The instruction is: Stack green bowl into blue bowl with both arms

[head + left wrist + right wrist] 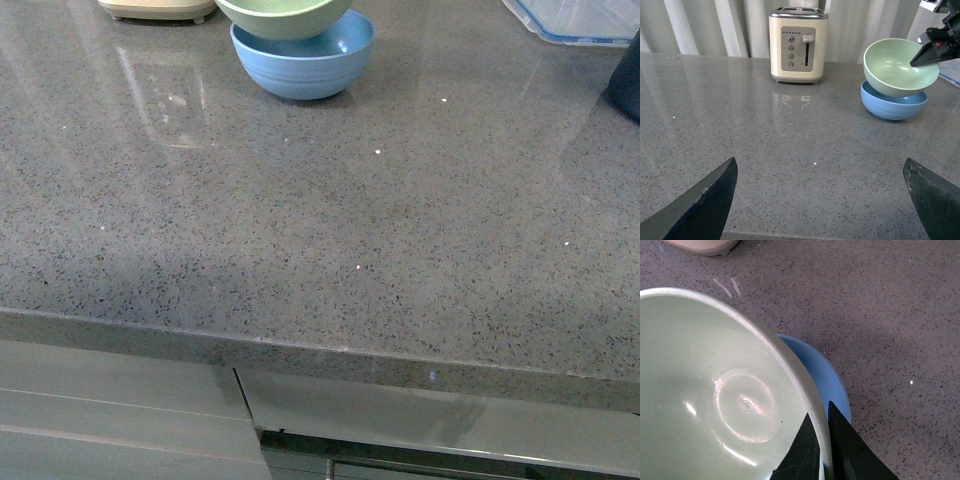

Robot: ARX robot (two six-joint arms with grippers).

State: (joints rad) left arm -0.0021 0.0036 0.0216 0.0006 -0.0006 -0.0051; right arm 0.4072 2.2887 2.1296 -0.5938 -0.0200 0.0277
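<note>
The pale green bowl (283, 14) hangs tilted in the mouth of the light blue bowl (304, 66) at the far middle of the counter. My right gripper (820, 426) is shut on the green bowl's rim (805, 385), one finger inside and one outside; it shows in the left wrist view (931, 50) at the bowl's right rim. Both bowls show there too: green bowl (897, 67), blue bowl (893, 105). My left gripper (820, 172) is open and empty, low over the counter and well short of the bowls. Neither arm shows in the front view.
A cream toaster (797, 44) stands on the counter left of the bowls, its base in the front view (158, 10). A clear container with blue trim (575, 20) sits far right, with a dark object (628, 82) at the right edge. The counter's front edge (320, 350) is near.
</note>
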